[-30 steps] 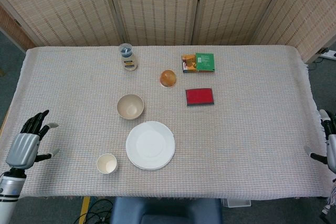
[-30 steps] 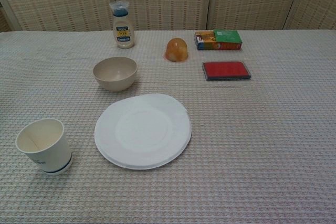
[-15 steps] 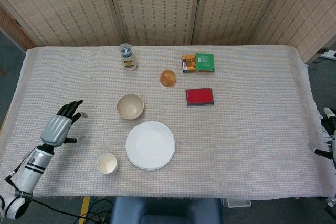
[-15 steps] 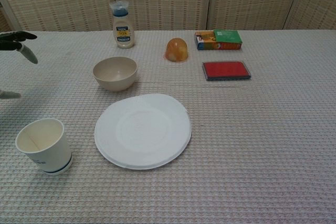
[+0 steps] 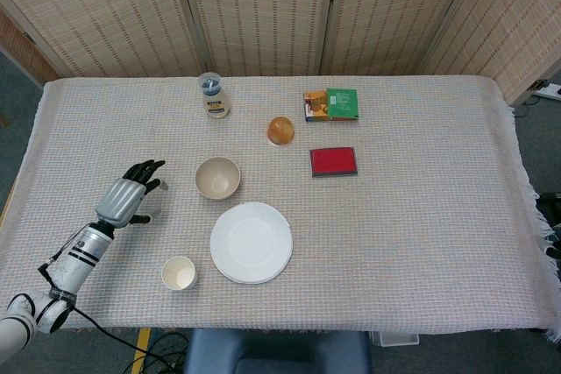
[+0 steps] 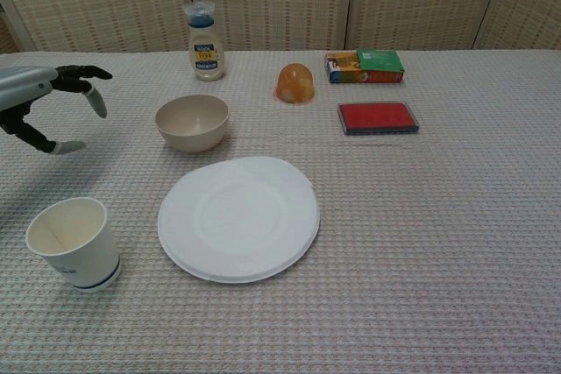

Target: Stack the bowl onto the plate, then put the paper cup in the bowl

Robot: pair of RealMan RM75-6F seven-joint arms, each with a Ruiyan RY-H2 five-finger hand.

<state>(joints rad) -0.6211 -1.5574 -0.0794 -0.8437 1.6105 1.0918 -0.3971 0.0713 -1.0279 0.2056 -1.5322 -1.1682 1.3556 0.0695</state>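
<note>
A beige bowl [image 5: 217, 177] [image 6: 192, 122] stands upright on the cloth, just beyond the white plate [image 5: 252, 242] [image 6: 238, 217]. An empty paper cup [image 5: 179, 273] [image 6: 74, 243] stands left of the plate, near the front edge. My left hand [image 5: 130, 194] [image 6: 46, 102] hovers left of the bowl, fingers spread, holding nothing, a short gap from the bowl's rim. The right hand just shows at the head view's right edge.
At the back stand a small bottle [image 5: 213, 96] [image 6: 204, 41], an orange dome-shaped object [image 5: 280, 130] [image 6: 295, 83], a green and orange box [image 5: 331, 103] [image 6: 365, 66] and a red flat case [image 5: 333, 161] [image 6: 378, 117]. A woven screen [image 5: 263, 6] closes the far side.
My left hand has moved from the table's left edge rightward toward the bowl, staying empty with fingers spread. The right hand has moved mostly out of the head view at the right edge.
</note>
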